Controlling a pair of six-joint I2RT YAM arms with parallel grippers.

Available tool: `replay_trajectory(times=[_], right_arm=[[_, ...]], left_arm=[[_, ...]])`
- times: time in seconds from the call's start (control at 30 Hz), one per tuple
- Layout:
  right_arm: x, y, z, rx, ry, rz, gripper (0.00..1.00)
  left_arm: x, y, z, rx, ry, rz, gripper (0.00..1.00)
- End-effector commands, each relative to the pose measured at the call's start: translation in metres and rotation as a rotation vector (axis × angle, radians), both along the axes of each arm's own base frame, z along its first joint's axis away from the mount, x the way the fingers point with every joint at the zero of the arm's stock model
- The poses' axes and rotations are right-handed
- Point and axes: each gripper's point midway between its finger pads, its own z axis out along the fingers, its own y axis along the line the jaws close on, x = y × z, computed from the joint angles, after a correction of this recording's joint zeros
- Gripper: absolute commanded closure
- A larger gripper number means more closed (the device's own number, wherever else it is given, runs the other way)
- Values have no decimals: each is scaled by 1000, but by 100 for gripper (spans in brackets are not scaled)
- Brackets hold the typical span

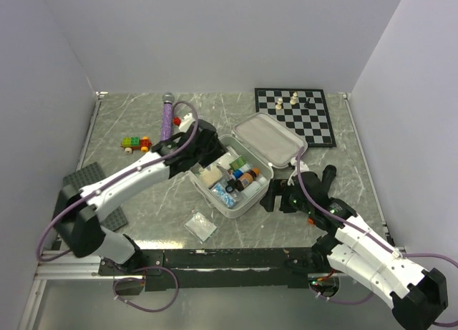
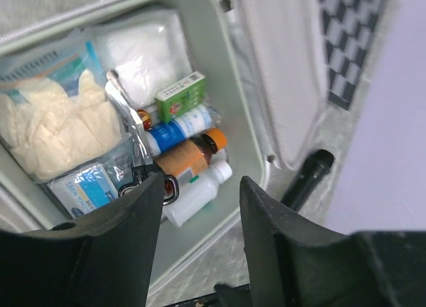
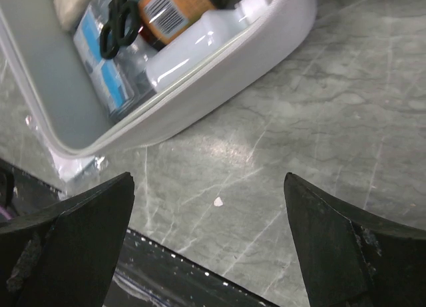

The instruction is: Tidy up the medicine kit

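Observation:
The medicine kit (image 1: pixel 247 207) lies open mid-table, a white case whose lid (image 1: pixel 270 140) leans back to the right. Inside it I see pale gloves (image 2: pixel 53 130), a gauze pack (image 2: pixel 143 50), a green box (image 2: pixel 181 97), an orange bottle (image 2: pixel 190 154), a white bottle (image 2: pixel 200 190), a blue packet (image 2: pixel 83 187) and black scissors (image 3: pixel 116 24). My left gripper (image 2: pixel 201 180) hangs over the kit's far left side, open, with nothing between its fingers. My right gripper (image 3: pixel 210 180) stands open just above the table beside the kit's wall (image 3: pixel 253 47), empty.
A chessboard (image 1: pixel 295 115) with a few pieces lies at the back right. A purple wand (image 1: pixel 167 119), a toy brick car (image 1: pixel 136 143) and grey baseplates (image 1: pixel 89 180) sit on the left. A small clear packet (image 1: pixel 201 225) lies in front of the kit, near the black front rail (image 1: pixel 229 258).

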Motion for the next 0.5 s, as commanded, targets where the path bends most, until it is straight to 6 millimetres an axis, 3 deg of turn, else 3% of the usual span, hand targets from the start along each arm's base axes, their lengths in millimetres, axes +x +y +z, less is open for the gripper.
replay_trajectory(times=[0.0,0.1,0.23,0.47], right_arm=[[33,-4,41,70,-94,-146,0],[54,-7,53,126,-99,-219,0],[82,-15,55,204,-93,-301,0],[117,-12,28,302,32,-354,0]], left_arm=[[-16,28,3,104,-76,-68,47],[-34,46,-22,166,-49,-100,48],[-50,58,-37,188,-60,-156,44],[-55,60,-41,175,-108,-199,41]])
